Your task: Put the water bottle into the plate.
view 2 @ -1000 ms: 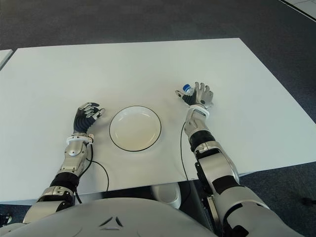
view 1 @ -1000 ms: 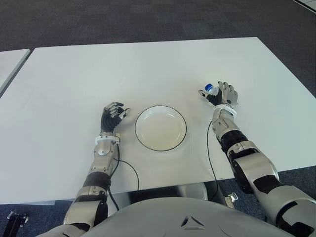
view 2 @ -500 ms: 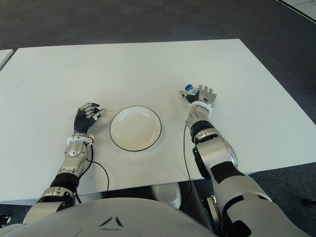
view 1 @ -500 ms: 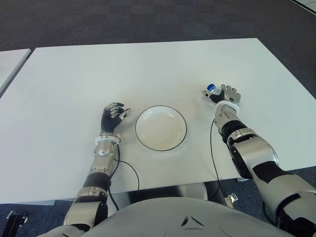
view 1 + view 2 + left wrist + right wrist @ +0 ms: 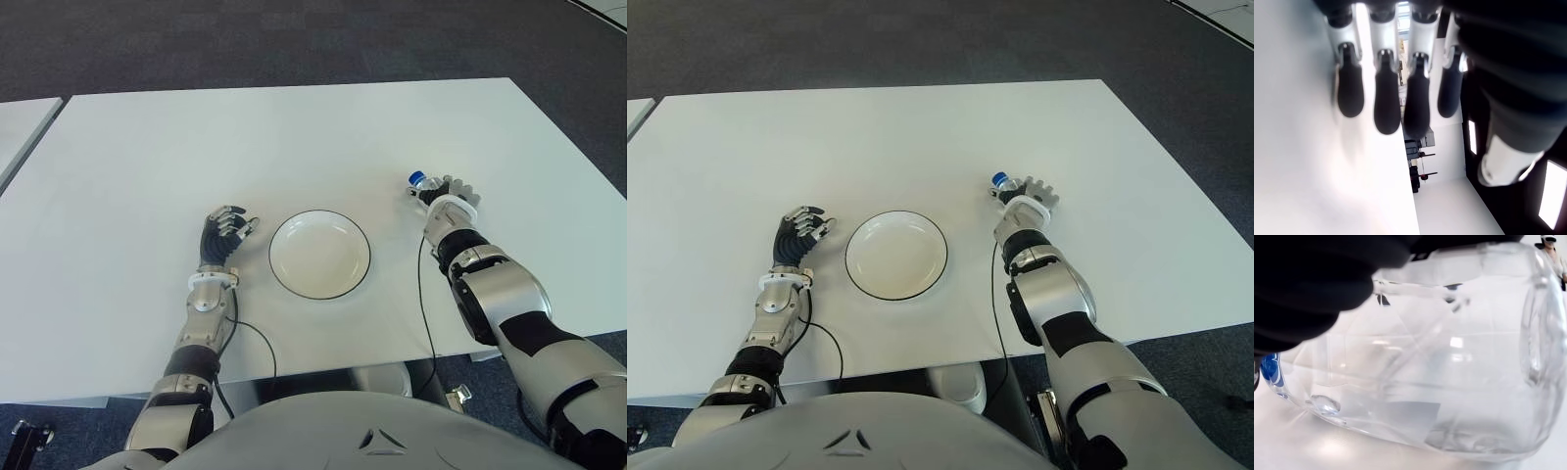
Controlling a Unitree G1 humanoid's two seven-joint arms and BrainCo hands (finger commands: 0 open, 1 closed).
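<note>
- left hand (image 5: 224,231) is sitting just left of the plate (image 5: 319,254), fingers loosely curled around nothing, staying clear of the drop zone
- plate's waiting mid tabletop (image 5: 294,137)
- right hand (image 5: 446,192) is open around the water bottle (image 5: 421,182), off to the plate's right, blue cap pointing plateward

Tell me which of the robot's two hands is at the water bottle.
The right hand, right of the plate, is open around the water bottle; the left hand holds nothing.
</note>
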